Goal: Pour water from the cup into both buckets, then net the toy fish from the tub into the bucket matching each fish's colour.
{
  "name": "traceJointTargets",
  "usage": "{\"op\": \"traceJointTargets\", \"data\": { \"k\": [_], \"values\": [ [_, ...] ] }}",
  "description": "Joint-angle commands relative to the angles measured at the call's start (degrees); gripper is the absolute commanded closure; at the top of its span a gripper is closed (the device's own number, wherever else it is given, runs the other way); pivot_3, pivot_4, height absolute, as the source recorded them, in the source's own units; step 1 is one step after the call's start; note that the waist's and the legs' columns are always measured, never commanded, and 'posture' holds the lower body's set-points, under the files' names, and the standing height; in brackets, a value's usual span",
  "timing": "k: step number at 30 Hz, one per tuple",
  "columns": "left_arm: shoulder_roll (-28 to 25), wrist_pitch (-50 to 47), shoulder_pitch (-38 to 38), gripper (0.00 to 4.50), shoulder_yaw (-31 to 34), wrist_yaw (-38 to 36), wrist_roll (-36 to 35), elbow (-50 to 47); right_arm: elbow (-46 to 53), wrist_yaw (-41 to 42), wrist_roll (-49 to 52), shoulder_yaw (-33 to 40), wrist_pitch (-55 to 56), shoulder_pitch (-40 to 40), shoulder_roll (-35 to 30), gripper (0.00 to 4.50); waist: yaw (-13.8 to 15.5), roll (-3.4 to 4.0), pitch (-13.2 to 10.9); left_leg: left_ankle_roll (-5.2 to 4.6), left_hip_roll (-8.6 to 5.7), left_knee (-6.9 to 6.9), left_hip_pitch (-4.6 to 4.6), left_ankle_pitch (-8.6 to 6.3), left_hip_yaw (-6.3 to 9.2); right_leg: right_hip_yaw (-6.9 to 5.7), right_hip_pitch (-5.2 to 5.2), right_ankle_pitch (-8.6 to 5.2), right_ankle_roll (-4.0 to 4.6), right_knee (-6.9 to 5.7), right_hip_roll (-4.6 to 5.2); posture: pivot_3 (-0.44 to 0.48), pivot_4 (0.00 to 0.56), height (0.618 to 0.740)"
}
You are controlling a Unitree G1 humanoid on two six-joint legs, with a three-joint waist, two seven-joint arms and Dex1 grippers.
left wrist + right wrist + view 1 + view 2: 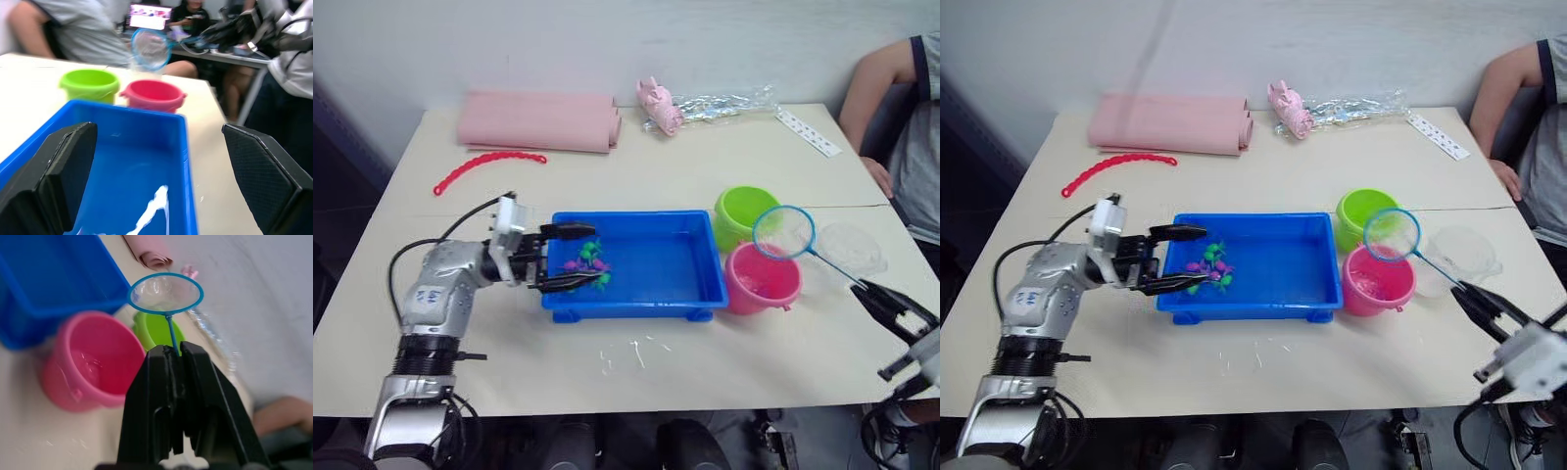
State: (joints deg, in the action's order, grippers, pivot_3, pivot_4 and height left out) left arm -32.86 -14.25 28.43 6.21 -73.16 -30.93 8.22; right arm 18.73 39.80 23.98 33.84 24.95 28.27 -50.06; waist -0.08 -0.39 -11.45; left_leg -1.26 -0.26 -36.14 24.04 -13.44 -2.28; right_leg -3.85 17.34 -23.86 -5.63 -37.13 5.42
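Observation:
The blue tub (646, 294) sits mid-table with several green and pink toy fish (589, 262) bunched at its left end. My left gripper (592, 255) is open at that end, its fingers spread on either side of the fish. The green bucket (744, 211) and the pink bucket (762, 279) stand at the tub's right end. Water shows in the pink one. My right gripper (171, 351) is shut on the handle of a small blue net (783, 231), whose hoop hangs over the pink bucket's far rim. The clear cup (854, 250) stands right of the buckets.
At the back lie a folded pink cloth (538, 121), a red chain (489, 164), a pink pig toy (658, 103), a clear plastic bag (724, 106) and a white strip (808, 132). A person (911, 127) sits at the right edge. Water drops (631, 352) lie before the tub.

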Motion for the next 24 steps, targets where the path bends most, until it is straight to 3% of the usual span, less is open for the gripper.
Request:
{"op": "traceJointTargets", "data": {
  "k": [1,5,9,15,24],
  "values": [
    [-4.9,2.3,-2.3,0.03,6.4,-0.5,-0.9,1.4,9.0,2.6,22.1,-5.3,-22.2,-7.6,-9.4,4.50,-0.1,0.00,0.0,0.00,0.01,0.00,0.00,0.00,0.01,0.00,0.00,0.00,0.00,0.00,0.00,0.000,0.150,0.740],
    [-8.1,2.9,-5.6,0.03,9.3,-0.3,-0.3,1.5,10.5,2.1,26.1,-15.5,-33.6,-19.0,-14.5,4.50,0.2,-0.05,0.0,0.00,0.04,0.00,0.00,0.00,0.08,-0.06,-0.01,0.00,0.00,0.00,-0.01,0.000,0.150,0.740],
    [-9.9,3.1,-10.5,0.03,11.1,0.2,-0.4,-1.2,8.5,3.4,23.1,-27.1,-43.4,-34.3,-14.1,4.50,0.2,-0.07,0.0,-0.05,-0.01,-0.07,0.13,-0.03,0.17,-0.19,0.00,0.00,0.00,0.09,0.08,0.000,0.150,0.740],
    [-9.8,0.7,-16.6,0.03,13.2,3.6,-2.0,-7.1,-0.8,6.4,11.4,-43.5,-50.3,-52.6,-5.4,4.50,-0.4,-0.30,0.1,-0.03,-0.01,-0.05,0.13,-0.03,0.15,-0.14,0.06,0.01,-0.01,0.09,0.10,0.000,0.150,0.740],
    [-9.3,0.0,-18.6,0.03,14.0,6.8,-2.4,-9.7,-7.2,9.7,4.4,-48.9,-53.2,-61.7,6.8,4.50,-0.1,-0.29,0.1,-0.02,-0.01,-0.01,0.14,-0.02,0.14,-0.14,0.15,0.01,-0.01,-0.27,0.10,0.000,0.150,0.740]
  ]
}}
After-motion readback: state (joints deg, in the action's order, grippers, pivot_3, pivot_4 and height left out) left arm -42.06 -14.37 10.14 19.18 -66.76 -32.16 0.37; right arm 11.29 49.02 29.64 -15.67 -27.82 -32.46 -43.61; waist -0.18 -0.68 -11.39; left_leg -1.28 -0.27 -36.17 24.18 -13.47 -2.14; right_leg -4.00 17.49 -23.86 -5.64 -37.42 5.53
